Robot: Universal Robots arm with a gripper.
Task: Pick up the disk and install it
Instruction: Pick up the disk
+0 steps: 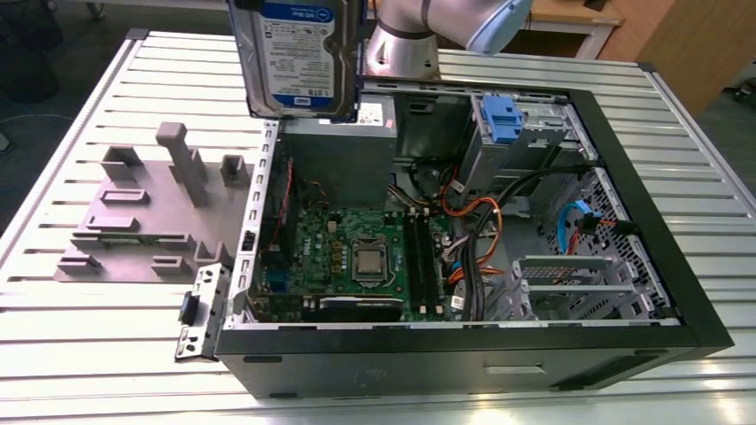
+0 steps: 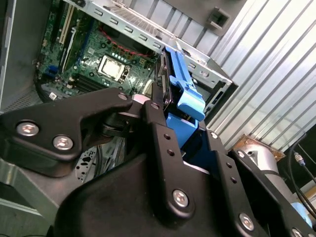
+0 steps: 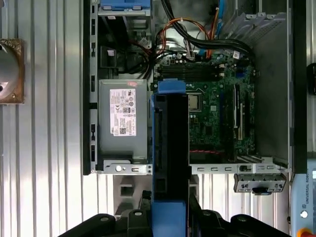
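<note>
The disk, a silver hard drive with a white-and-blue label, hangs upright in the air over the back corner of the open computer case. In both wrist views it shows edge-on with its blue side rails, held over the case's edge. My gripper is shut on the disk, its black fingers clamped on the two sides. The gripper's base sits behind the disk in the first wrist view.
The case lies open on a slatted metal table. Inside are the motherboard, a grey power supply box with a white sticker, cables and a drive bay with a blue latch. A grey fixture stands beside the case.
</note>
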